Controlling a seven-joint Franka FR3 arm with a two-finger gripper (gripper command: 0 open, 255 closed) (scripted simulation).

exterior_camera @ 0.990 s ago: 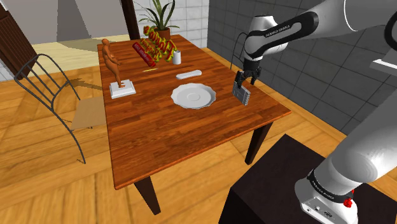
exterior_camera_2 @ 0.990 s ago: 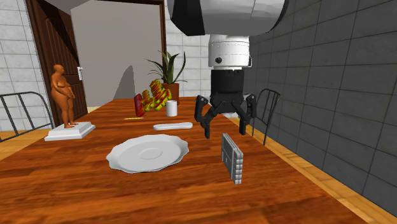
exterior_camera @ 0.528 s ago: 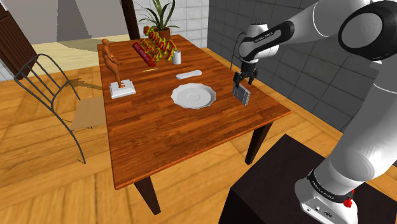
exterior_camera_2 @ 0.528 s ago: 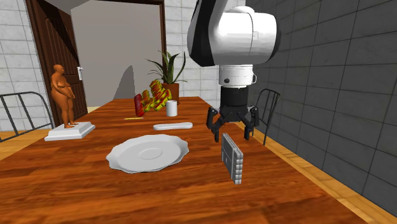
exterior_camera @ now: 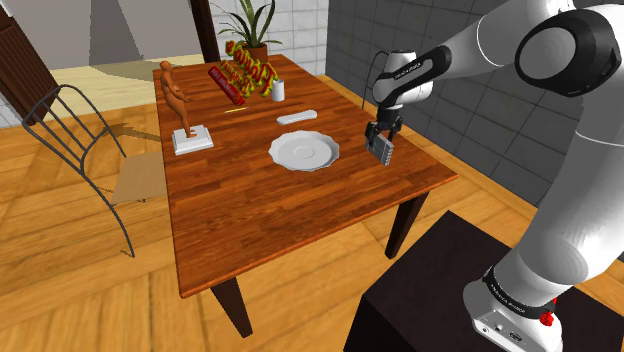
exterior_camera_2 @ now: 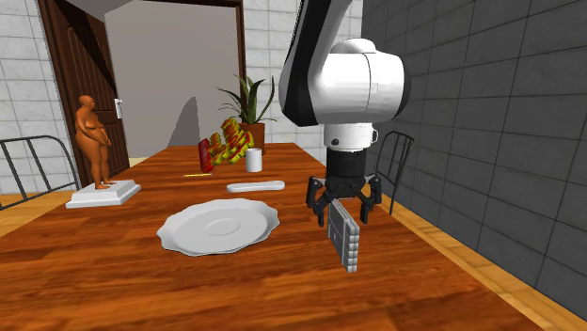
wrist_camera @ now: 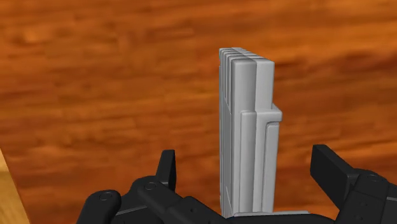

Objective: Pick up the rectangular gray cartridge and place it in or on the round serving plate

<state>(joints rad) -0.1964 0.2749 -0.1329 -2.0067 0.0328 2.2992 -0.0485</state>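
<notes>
The gray rectangular cartridge (exterior_camera: 381, 150) stands on edge on the wooden table (exterior_camera: 260, 200), near the table's right edge in the shoulder view. The round white serving plate (exterior_camera: 303, 151) lies just to its left, and also left of the cartridge (exterior_camera_2: 343, 235) as the plate (exterior_camera_2: 218, 227) appears in the second exterior view. My gripper (exterior_camera: 379, 134) hangs directly over the cartridge, open, its fingertips (exterior_camera_2: 323, 212) level with the cartridge's top. In the wrist view the ribbed cartridge (wrist_camera: 249, 133) rises between the two spread fingers of the gripper (wrist_camera: 246, 159), neither touching it.
A brown figurine on a white base (exterior_camera: 180, 105), a white cup (exterior_camera: 277, 90), a flat white bar (exterior_camera: 297, 117), red and yellow items (exterior_camera: 245, 68) and a potted plant (exterior_camera: 252, 25) occupy the far end. A wire chair (exterior_camera: 75, 135) stands left of the table.
The gripper has come down over the cartridge, from well above it to straddling its top. Its fingers stayed open and the cartridge has not moved.
</notes>
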